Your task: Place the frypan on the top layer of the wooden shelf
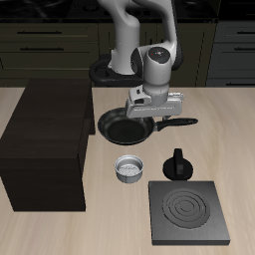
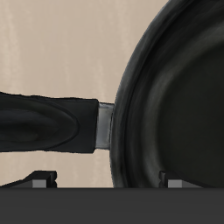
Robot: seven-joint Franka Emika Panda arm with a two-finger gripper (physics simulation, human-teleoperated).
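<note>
The frypan (image 1: 124,127) is a round, shallow, all-black pan with a smooth, faintly glossy inside and a long straight handle that points away from the wooden shelf (image 1: 48,139). In the wrist view the frypan (image 2: 175,114) shows a thick curved rim, and its handle (image 2: 48,127) reads as a rounded matte black grip joined to the bowl by a short grey metal neck. The pan sits on the light tan tabletop (image 1: 234,129), just beside the shelf and farther back than the small silver cup (image 1: 130,169). The shelf is a large boxy unit of very dark brown wood with a flat top and plain sides. The cup is round and metallic with a pale rim. Near it stands a small black knob-like object (image 1: 178,164), and nearer the front edge lies a flat square black burner plate (image 1: 189,212) marked with concentric rings. The gripper (image 1: 151,112), pale grey and blocky, hangs right over the spot where handle meets pan; only the two fingertips (image 2: 41,178) peek into the wrist view, set well apart on either side of the neck, so the jaws stand wide and I cannot tell whether they touch the pan.
</note>
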